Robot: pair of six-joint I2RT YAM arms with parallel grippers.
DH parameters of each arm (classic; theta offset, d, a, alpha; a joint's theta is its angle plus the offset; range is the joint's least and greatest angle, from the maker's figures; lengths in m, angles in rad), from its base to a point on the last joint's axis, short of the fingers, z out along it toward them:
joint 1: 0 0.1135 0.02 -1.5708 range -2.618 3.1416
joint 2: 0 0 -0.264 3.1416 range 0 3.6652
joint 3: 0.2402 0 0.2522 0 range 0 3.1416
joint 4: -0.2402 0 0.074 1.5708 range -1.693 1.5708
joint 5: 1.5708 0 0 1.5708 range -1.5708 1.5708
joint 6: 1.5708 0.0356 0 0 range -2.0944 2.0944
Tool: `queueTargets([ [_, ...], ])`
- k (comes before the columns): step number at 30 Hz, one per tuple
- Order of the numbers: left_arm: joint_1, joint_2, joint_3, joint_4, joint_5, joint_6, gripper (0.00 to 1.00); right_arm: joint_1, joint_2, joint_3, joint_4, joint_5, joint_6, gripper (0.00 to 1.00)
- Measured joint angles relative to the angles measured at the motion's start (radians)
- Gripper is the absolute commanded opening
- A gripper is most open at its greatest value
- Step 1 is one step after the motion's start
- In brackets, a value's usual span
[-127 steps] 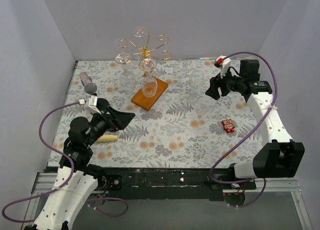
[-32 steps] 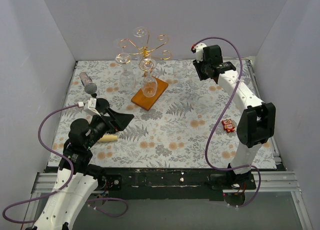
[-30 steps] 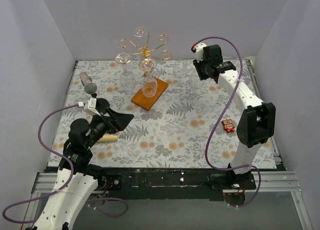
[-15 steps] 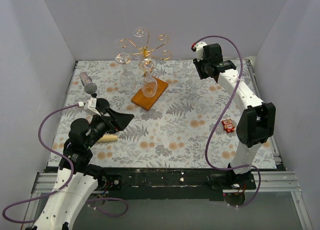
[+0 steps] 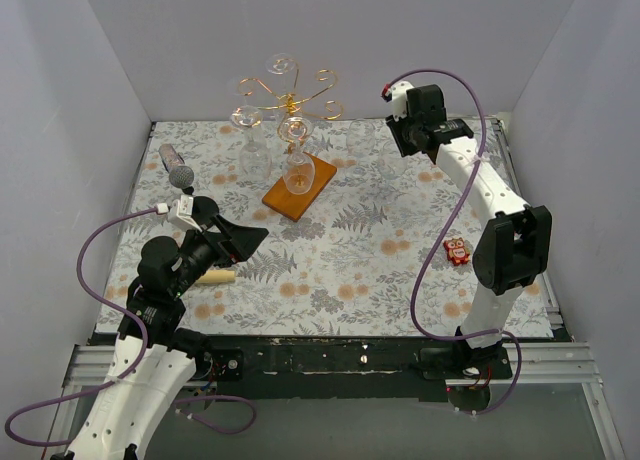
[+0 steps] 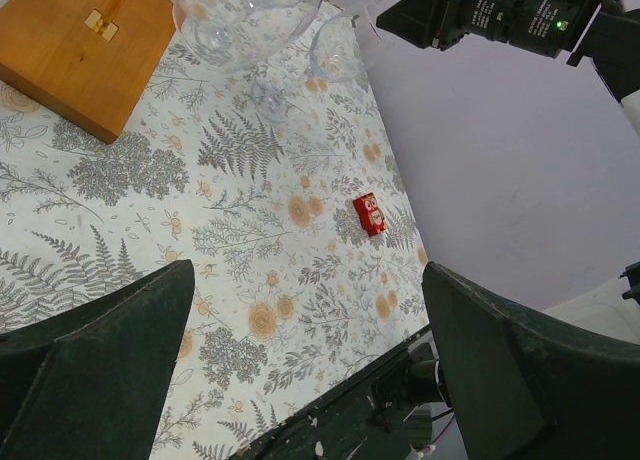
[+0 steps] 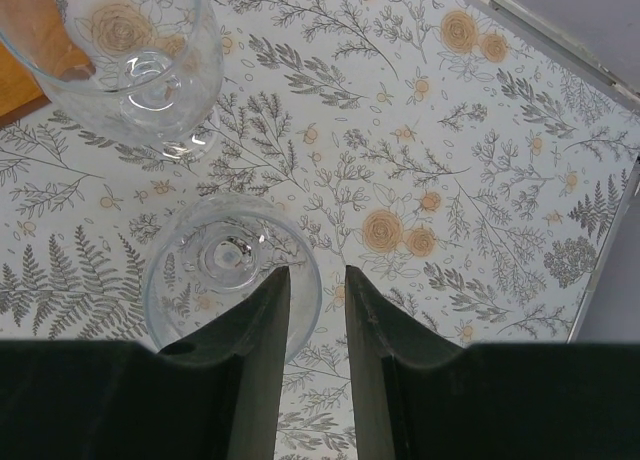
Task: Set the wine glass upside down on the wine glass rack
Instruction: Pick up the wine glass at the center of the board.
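Clear glass, upright: the wine glass stands mouth-up on the floral worktop, toward the far right and well apart from the copper-gold wine glass rack. A second wine glass stands between them. The right wrist view looks straight down the bowl to the foot, so the long axis runs vertical, with the rim on top and the stem below. This is the opposite of the pose required. The right claw is set narrow but not closed. Its fingers straddle the rim, apparently one inside the bowl and one outside, with a gap showing beside the wall; no grip is evident. The left claw is spread wide and empty, hovering over the near left of the worktop. Judged progress: early, at the grasp stage. Remaining steps are to close on the rim, lift, invert the glass, carry it to the rack and hook its foot into a spiral arm. At least three other glasses appear to hang there already.
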Motion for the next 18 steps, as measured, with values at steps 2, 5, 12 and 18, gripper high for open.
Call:
queueTargets([
  [2, 0.0, 0.0, 0.0, 0.0, 0.0, -0.001, 0.98, 0.0, 0.0, 0.009, -0.002, 0.001, -0.006, 0.36],
  [5, 0.0, 0.0, 0.0, 0.0, 0.0, -0.002, 0.98, 0.0, 0.0, 0.018, -0.003, -0.002, -0.011, 0.36],
  [12, 0.0, 0.0, 0.0, 0.0, 0.0, -0.003, 0.98, 0.0, 0.0, 0.026, -0.026, -0.034, -0.035, 0.36],
  [18, 0.0, 0.0, 0.0, 0.0, 0.0, -0.005, 0.98, -0.001, -0.008, 0.039, -0.069, -0.086, -0.102, 0.36],
])
